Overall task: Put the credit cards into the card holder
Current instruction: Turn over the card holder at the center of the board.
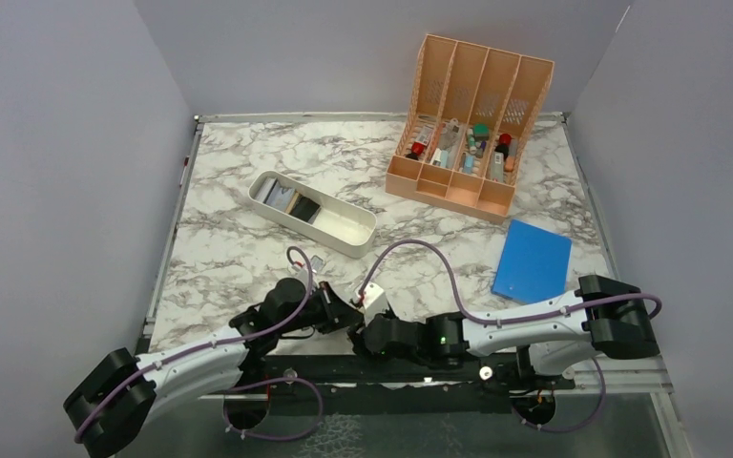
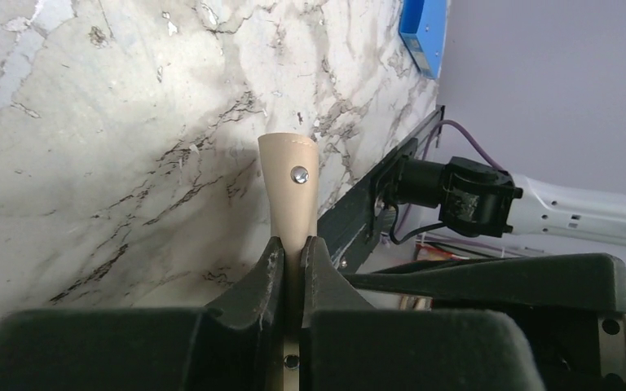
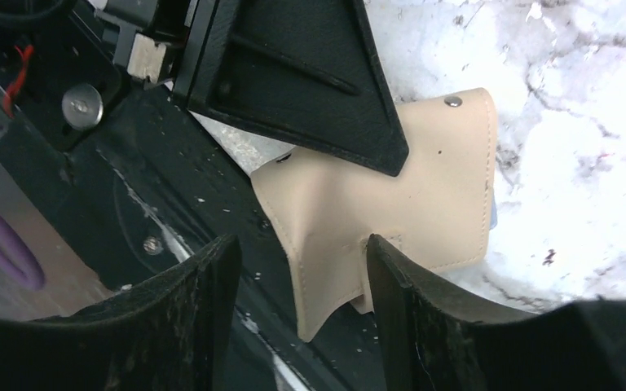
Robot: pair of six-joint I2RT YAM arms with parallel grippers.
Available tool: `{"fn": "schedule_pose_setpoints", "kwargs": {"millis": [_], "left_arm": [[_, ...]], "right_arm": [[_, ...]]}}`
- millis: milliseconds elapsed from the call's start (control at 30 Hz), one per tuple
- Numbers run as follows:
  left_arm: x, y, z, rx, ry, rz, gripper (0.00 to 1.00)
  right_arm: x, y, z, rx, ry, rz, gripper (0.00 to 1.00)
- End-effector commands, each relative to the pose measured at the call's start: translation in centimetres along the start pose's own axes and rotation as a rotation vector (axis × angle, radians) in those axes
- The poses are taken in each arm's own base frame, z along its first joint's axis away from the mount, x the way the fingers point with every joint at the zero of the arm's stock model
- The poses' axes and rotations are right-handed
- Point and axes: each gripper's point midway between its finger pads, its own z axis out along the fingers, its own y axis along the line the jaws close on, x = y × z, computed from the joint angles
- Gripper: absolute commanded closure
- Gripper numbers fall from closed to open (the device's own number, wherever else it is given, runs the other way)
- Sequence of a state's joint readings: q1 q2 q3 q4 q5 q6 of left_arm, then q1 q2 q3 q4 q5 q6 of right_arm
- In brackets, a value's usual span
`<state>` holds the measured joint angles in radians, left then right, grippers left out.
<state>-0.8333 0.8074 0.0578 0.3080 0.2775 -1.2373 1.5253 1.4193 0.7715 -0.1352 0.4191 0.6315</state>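
Clenched hard w/ the left gripper point(image 2: 293, 244) on the card holder point(image 2: 288, 175). Held edge-on, tan, sticking straight out past the fingertips, snap stud at the far end. So: long axis in line w/ that arm's reach, broad face turned toward the right gripper point(image 3: 301, 248). Spread wide over there & gripping nothing. Straddling only a lower corner of the holder, w/ clear gap on one side, other side too close to call. Parked low at the near edge of the table point(image 1: 229, 248), btwn the two wrists, approx. centre. Of the credit cards point(image 1: 284, 197), just a blue edge showing from behind the holder. The others seemingly lying in the left end of the white tray point(image 1: 348, 232), well apart from the holder, up-table & a bit left of both grippers. Too small to count, or to tell colours beyond grey & dark. No pockets on show in any view, so prob. shut or nearly so, & needing to be opened before anything goes in. Best guess: keep the left clamp as is, send the free right side up to the tray. Abt equal reach from either arm. Risk: thin flat plastic on a tray floor, hard to get fingers under.
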Motion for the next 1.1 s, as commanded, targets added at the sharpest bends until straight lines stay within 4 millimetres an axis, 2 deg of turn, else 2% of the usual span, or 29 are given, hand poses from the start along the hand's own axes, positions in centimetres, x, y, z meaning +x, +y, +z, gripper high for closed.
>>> {"fn": "schedule_pose_setpoints", "kwargs": {"millis": [0,200,333,533,600,733,800,867,933,1033,1067], "left_arm": [[-1.0,-2.9,-0.3,0.091,-0.045,-0.056,1.00],[-1.2,-3.1,-0.5,0.101,-0.055,-0.118,1.00],[-1.3,-3.3,-0.5,0.103,-0.059,-0.139,1.00],[-1.4,-3.5,-0.5,0.105,-0.059,-0.171,1.00],[-1.5,-3.7,-0.5,0.110,-0.065,-0.183,1.00],[-2.0,-4.1,-0.8,0.126,-0.089,-0.187,0.96],[-2.4,-4.6,-0.9,0.132,-0.106,-0.176,0.85],[-3.0,-5.3,-1.2,0.125,-0.136,-0.127,0.70],[-4.1,-5.6,-1.6,0.090,-0.189,-0.048,0.57],[-6.3,-6.7,-2.6,0.054,-0.291,0.114,0.50],[-6.8,-6.3,-3.0,0.006,-0.313,0.164,0.49]], "right_arm": [[-0.9,-0.4,-0.2,0.015,-0.026,-0.196,0.34],[-2.0,-1.3,0.3,0.145,-0.100,-0.478,0.27],[-2.3,-1.5,0.7,0.241,-0.136,-0.627,0.26],[-2.6,-1.0,0.9,0.343,-0.192,-0.735,0.27],[-3.1,-1.3,0.8,0.403,-0.211,-0.752,0.34],[-3.1,-0.6,0.7,0.357,-0.216,-0.717,0.65],[-3.0,-0.1,0.3,0.310,-0.212,-0.655,0.80],[-2.9,0.4,-0.3,0.264,-0.201,-0.574,0.91],[-2.9,0.9,-0.9,0.196,-0.173,-0.475,0.98],[-3.8,0.8,-2.3,0.057,-0.124,-0.280,0.99],[-4.0,0.9,-2.6,-0.012,-0.099,-0.221,0.99]]}}
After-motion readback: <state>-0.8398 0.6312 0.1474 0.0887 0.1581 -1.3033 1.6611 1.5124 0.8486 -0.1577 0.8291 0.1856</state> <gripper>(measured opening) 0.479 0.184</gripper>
